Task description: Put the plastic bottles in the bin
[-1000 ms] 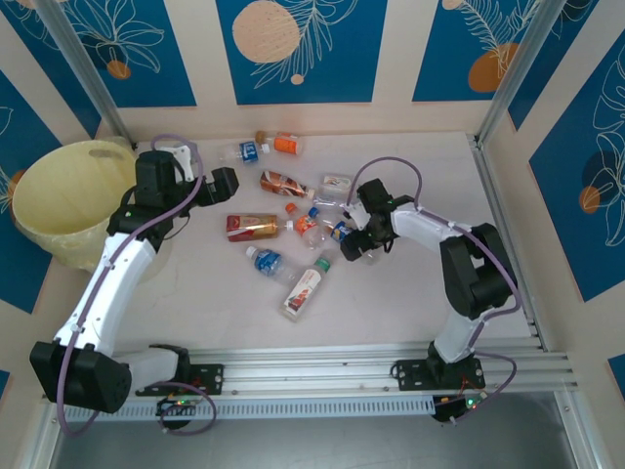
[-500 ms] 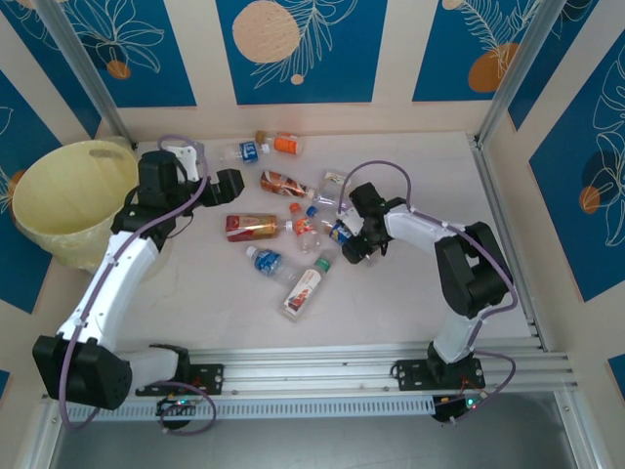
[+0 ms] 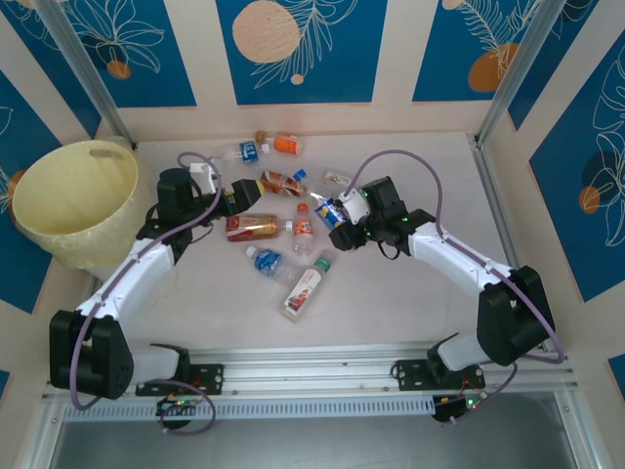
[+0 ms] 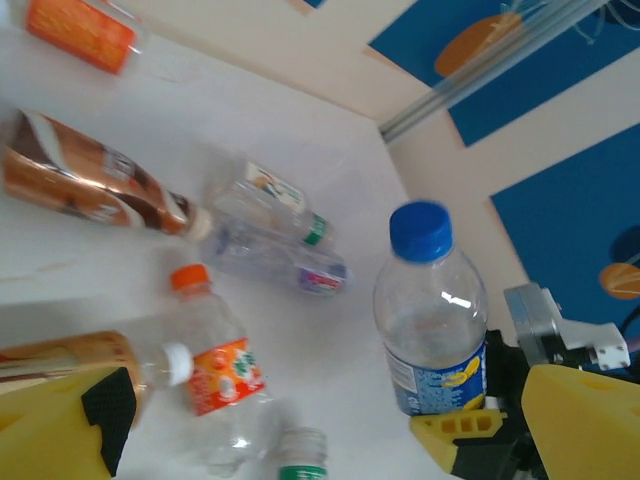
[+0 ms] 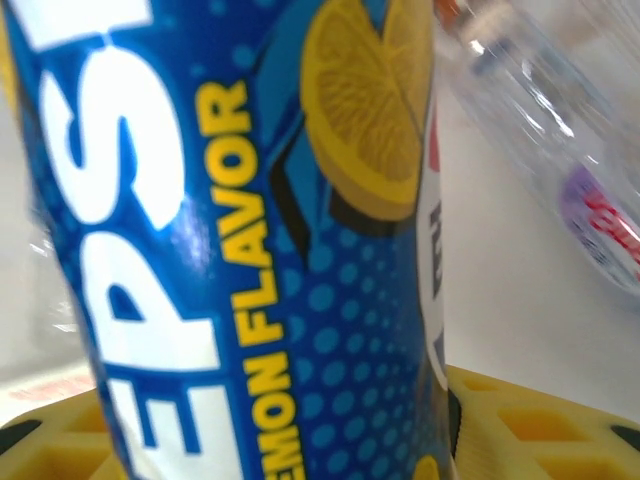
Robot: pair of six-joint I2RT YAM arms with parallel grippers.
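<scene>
Several plastic bottles lie loose mid-table: a brown-labelled one [image 3: 283,183], a red-gold one [image 3: 251,227], an orange-capped one [image 3: 303,228] [image 4: 215,365], a blue-capped one [image 3: 266,261] and a red-white one [image 3: 305,288]. My right gripper [image 3: 344,213] [image 5: 300,440] is shut on a blue lemon-label bottle [image 3: 332,209] [image 5: 250,250] [image 4: 432,320], blue cap up, its yellow pads [image 5: 540,420] pressed to the label. My left gripper [image 3: 241,197] [image 4: 320,440] is open just left of the brown bottle, holding nothing. The pale-yellow bin [image 3: 68,200] stands at the far left.
Two more bottles, blue-labelled [image 3: 249,151] and orange-labelled [image 3: 286,145] [image 4: 80,32], lie by the back wall. A clear crumpled bottle [image 3: 337,180] [image 4: 270,205] rests behind the right gripper. Metal frame posts rise at the back corners.
My right gripper closed on the blue lemon-label bottle and carried it up and back-left. My left arm swung right from beside the bin towards the scattered bottles, staying open.
</scene>
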